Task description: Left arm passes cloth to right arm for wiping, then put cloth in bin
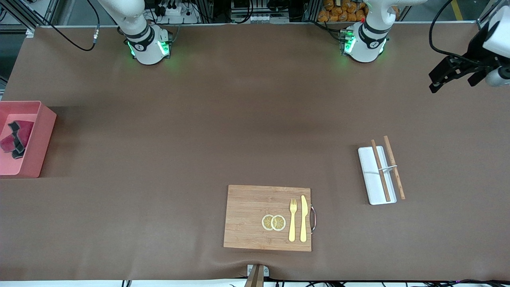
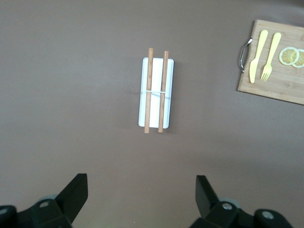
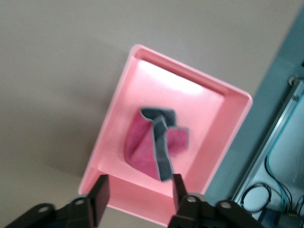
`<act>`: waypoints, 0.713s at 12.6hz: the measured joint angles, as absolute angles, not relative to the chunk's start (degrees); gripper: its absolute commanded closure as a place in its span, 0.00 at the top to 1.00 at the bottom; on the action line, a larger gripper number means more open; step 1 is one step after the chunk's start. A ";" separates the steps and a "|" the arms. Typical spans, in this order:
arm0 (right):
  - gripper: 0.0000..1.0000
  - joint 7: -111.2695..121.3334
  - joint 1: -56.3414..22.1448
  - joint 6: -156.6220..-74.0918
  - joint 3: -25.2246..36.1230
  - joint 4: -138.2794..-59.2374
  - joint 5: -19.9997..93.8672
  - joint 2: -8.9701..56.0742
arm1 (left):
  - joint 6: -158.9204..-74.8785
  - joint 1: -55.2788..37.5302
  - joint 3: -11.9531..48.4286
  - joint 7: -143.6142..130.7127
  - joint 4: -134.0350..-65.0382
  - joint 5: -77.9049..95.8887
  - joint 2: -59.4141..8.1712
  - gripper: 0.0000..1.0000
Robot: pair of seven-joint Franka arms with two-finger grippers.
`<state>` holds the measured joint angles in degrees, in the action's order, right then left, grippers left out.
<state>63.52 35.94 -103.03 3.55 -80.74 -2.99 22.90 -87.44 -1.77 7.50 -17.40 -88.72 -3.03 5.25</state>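
The small fuzzy magenta-red cloth with its dark grey edge (image 1: 15,137) lies crumpled inside the pink rectangular plastic bin (image 1: 38,149), which sits at the right arm's end of the table, partly cut off by the edge of the front view. Judging by that, the last step is done or nearly so: the cloth is in the bin and nothing is left to carry.

In the right wrist view the right gripper (image 3: 138,194) hangs directly above the bin (image 3: 118,118) with its fingers spread and nothing between them; the cloth (image 3: 154,147) lies straight below them, apart from both. This gripper does not show in the front view. What remains for it is likely a clean lift and a pull back toward its base, keeping its fingers off the bin's near wall, which lies just under them. Just past the bin the table ends, so the free room is toward the table's middle.

The wooden cutting board (image 1: 255,217) with the yellow plastic fork (image 1: 293,219), yellow knife (image 1: 303,218) and two lemon slices (image 1: 273,222) stands well apart from either gripper.

The left gripper (image 1: 448,75) waits in the air at the left arm's end of the table, fingers wide apart and empty. In the left wrist view the white rectangular tray (image 2: 156,92) with two wooden chopsticks (image 2: 156,90) lies below and ahead of it, with bare table all round.
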 measured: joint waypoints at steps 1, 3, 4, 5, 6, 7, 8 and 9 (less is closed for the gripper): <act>1.00 61.74 33.35 -100.95 3.19 -80.26 -2.12 22.70 | -87.45 -1.85 7.77 -17.40 -88.74 -3.03 5.05 1.00; 1.00 54.39 26.81 -94.69 2.77 -79.50 -0.15 21.61 | -87.54 -1.76 7.81 -17.39 -88.74 -3.03 4.79 1.00; 1.00 49.98 23.47 -91.41 2.62 -79.30 0.35 20.77 | -87.55 -1.56 7.73 -17.13 -88.74 -3.03 4.82 1.00; 1.00 45.26 20.18 -88.97 2.56 -79.16 0.96 19.64 | -87.50 -1.19 7.50 -16.42 -88.82 -3.03 4.83 1.00; 1.00 39.85 16.52 -86.91 2.55 -79.02 1.13 18.11 | -87.44 -0.29 7.30 -15.23 -89.24 -3.01 4.84 1.00; 1.00 34.62 13.02 -85.07 2.51 -78.96 1.15 16.35 | -87.44 0.66 7.15 -14.41 -89.91 -2.74 4.86 1.00; 1.00 29.55 9.99 -83.30 2.51 -78.96 1.14 14.52 | -87.44 1.29 7.05 -14.03 -90.52 -2.33 4.86 1.00; 1.00 24.30 7.58 -81.53 2.51 -79.09 1.13 12.70 | -87.44 1.82 7.04 -13.88 -90.88 -2.21 4.86 1.00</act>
<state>24.30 7.58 -81.53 2.51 -79.09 1.13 12.70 -87.44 1.82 7.04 -13.88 -90.88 -2.21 4.86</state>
